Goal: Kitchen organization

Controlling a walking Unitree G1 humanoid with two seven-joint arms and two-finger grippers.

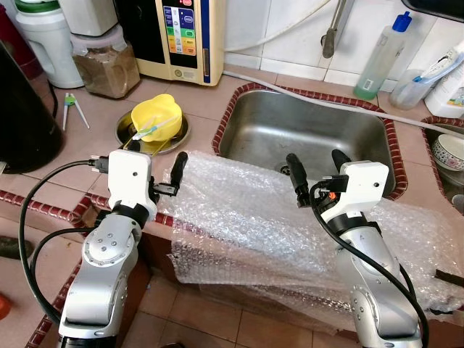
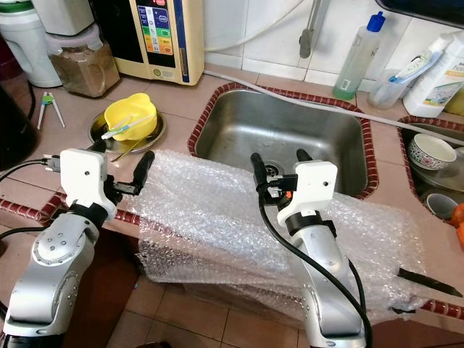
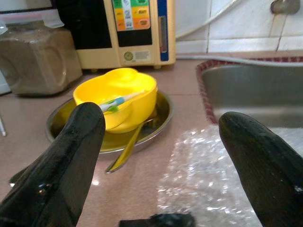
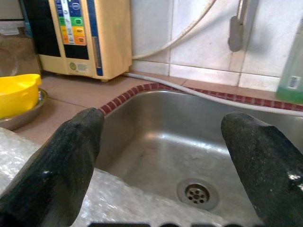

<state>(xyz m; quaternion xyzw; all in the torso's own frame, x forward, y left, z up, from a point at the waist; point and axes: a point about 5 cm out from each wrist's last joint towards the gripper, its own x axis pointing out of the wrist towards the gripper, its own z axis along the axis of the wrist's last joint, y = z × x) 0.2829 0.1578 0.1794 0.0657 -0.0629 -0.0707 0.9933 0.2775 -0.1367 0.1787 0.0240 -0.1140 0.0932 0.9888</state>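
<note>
Bowl (image 1: 156, 116) w/ toothbrush (image 1: 147, 131), on steel plate (image 1: 181, 136) | both end effectors spread

Both arms are silver, rounded metal with ringed joints, each ending in a boxy white wrist housing. Thick black cables loop from the housings along the arms. The left claw (image 1: 176, 176) and right claw (image 1: 316, 174) each carry two long, matte black fingers.

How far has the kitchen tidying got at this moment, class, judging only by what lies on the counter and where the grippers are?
Nothing looks done yet. The bubble wrap lies spread over the counter edge and the sink front. In hand: the left gripper and right gripper hover open above the wrap, gripping nothing. Left: the wrap, plus the yellow bowl sitting in its metal plate.
</note>
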